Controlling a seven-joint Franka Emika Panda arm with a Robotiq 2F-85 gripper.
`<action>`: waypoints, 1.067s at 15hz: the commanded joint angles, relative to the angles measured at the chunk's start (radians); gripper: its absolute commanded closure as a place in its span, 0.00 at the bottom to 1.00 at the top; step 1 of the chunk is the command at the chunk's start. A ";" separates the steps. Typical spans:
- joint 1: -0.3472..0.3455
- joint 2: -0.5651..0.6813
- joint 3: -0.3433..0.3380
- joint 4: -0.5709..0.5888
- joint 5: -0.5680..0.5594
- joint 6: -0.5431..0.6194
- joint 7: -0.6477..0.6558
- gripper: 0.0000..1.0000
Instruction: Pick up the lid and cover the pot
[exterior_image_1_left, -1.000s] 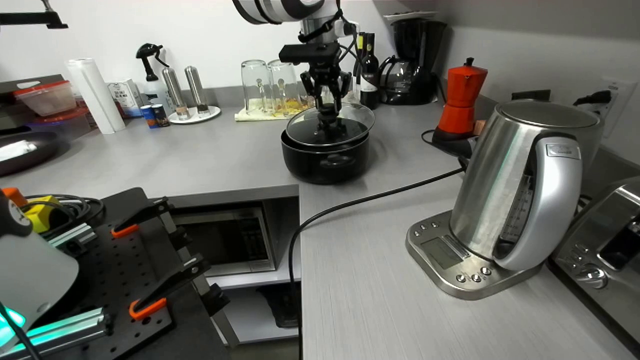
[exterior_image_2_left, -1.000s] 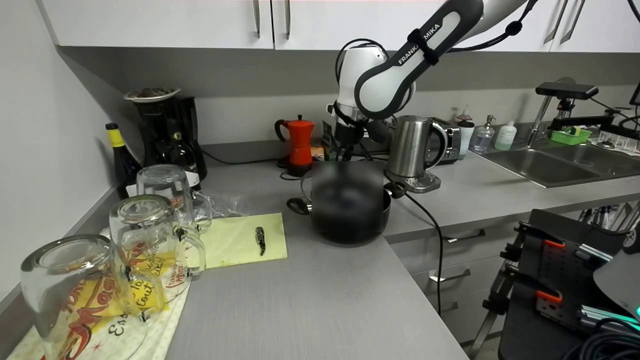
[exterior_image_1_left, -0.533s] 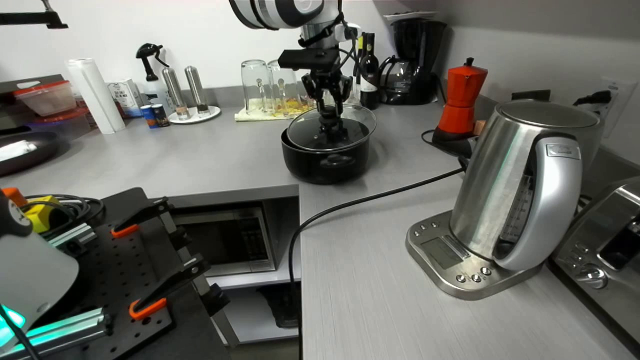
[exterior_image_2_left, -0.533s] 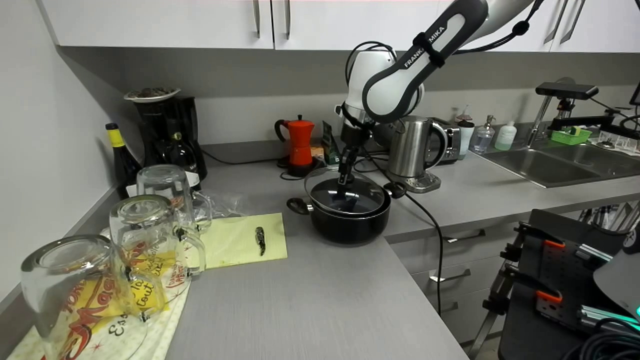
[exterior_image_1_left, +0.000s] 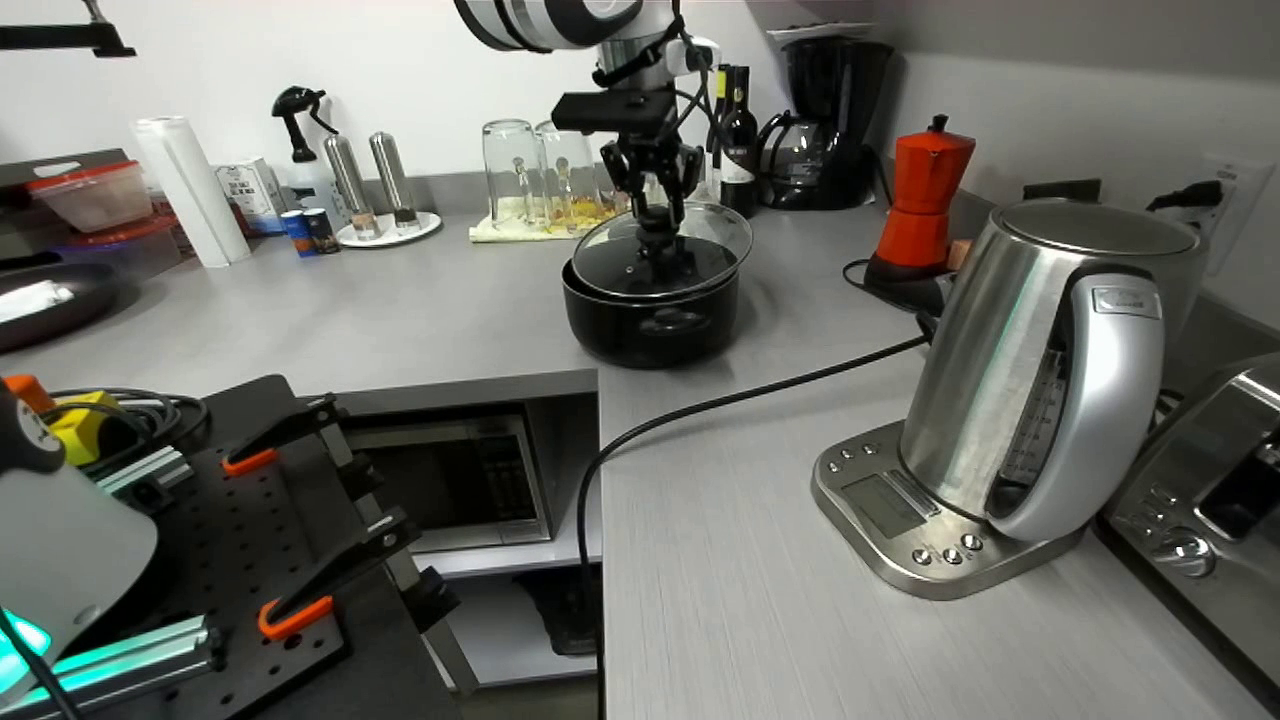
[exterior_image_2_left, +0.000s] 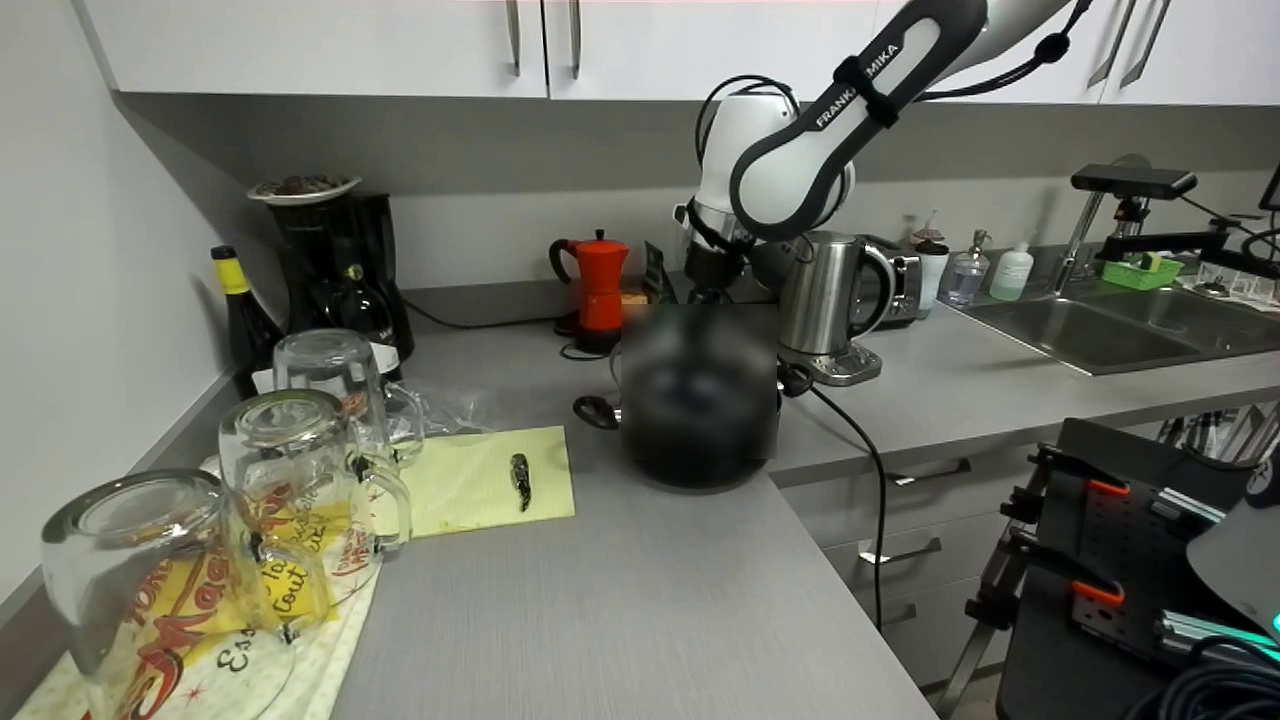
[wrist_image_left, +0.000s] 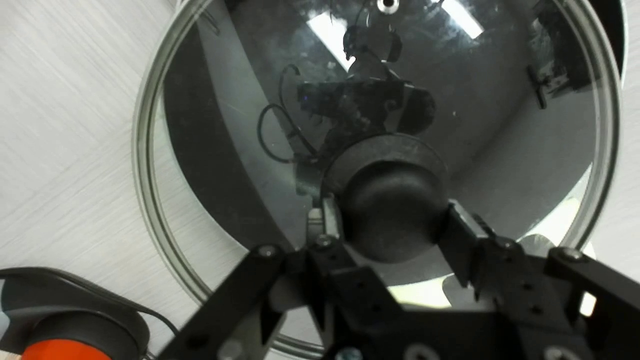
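Since the frame half a second ago, the gripper (exterior_image_1_left: 657, 222) and the lid (exterior_image_1_left: 668, 278) beneath it have risen slightly in an exterior view; there the lid leans, far edge high, above the black pot (exterior_image_1_left: 630, 330), itself under the gripper, and whether the near edge touches the pot is unclear. In an exterior view the arm (exterior_image_2_left: 835, 120) has shifted a little, while a blurred patch hides the lid. In the wrist view the fingers (wrist_image_left: 457, 245) pinch the dark knob (wrist_image_left: 395, 215) from both sides, and the pot's edge peeps out past the lid on the side away from the gripper. The step in hand seems to be lining up the cover; next, ease the lid toward that exposed edge, level it, lower it home, then part the fingers
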 joint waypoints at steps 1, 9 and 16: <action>-0.006 -0.050 0.015 -0.034 0.027 0.000 -0.018 0.75; 0.003 -0.077 0.016 -0.068 0.018 -0.021 -0.009 0.75; 0.005 -0.108 0.012 -0.090 0.017 -0.034 -0.010 0.75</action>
